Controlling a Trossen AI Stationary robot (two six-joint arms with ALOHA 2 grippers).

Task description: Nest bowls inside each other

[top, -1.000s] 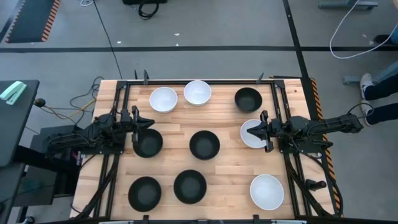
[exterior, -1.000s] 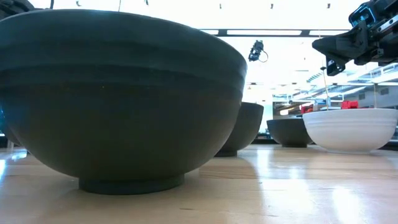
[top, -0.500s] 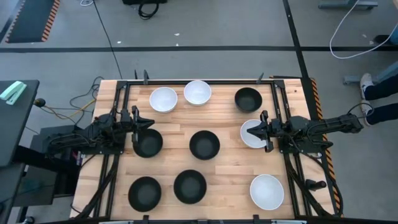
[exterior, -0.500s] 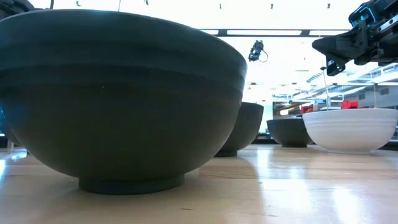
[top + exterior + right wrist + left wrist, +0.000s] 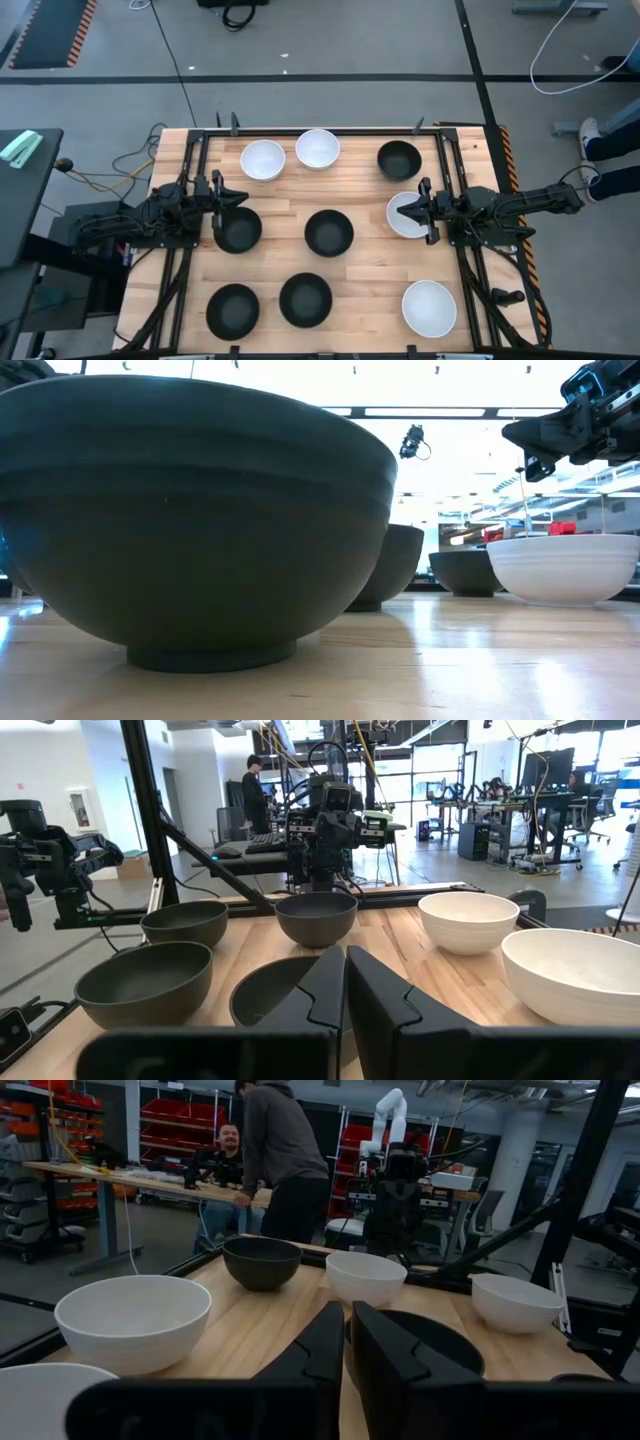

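— While nine bowls lie spread over the wooden counter (image 5: 370, 290), are any nested yet?
— None that I can see. Two white bowls (image 5: 263, 160) (image 5: 317, 149) sit side by side at the far edge, with a black bowl (image 5: 399, 159) to their right. A black bowl (image 5: 329, 232) holds the centre, two more black bowls (image 5: 233, 310) (image 5: 305, 299) sit at the near edge, and a white bowl (image 5: 429, 307) is in the near right corner.
— And the arms?
— The left gripper (image 5: 220, 205) hovers over the rim of a black bowl (image 5: 240, 231) on the left side, jaws nearly together, holding nothing. The right gripper (image 5: 424, 211) hangs over a white bowl (image 5: 405, 215) on the right side, its jaws likewise pressed close and empty.
— Anyone nearby?
— Two people (image 5: 270, 1155) are beyond the counter in the left wrist view.
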